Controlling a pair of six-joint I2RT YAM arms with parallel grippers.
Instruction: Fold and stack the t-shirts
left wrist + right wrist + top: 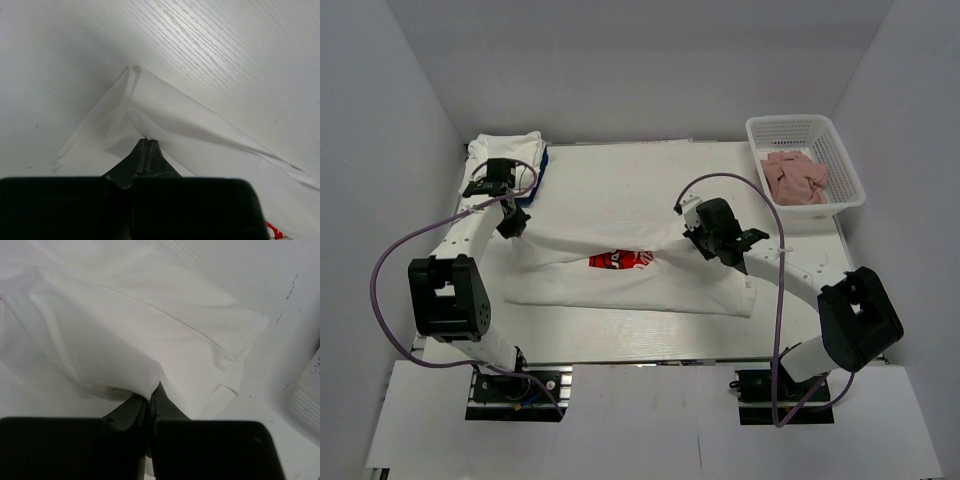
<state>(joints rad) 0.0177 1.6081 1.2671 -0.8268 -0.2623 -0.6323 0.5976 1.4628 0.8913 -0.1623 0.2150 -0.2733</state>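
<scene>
The left jaws are pinching shut on one edge of the white t-shirt (650, 290), and the right jaws are clamping tightly on the opposite edge. The cloth is rising in a ridge between the 2 sets of jaws, while the rest is lying on the counter (620, 180) on their near side, its red print (620, 260) showing between them. A folded white bundle (505, 152) is sitting just beyond the left jaws, and a white basket (845, 165) holding pink cloths (795, 178) is resting beyond the right jaws, apart from them.
</scene>
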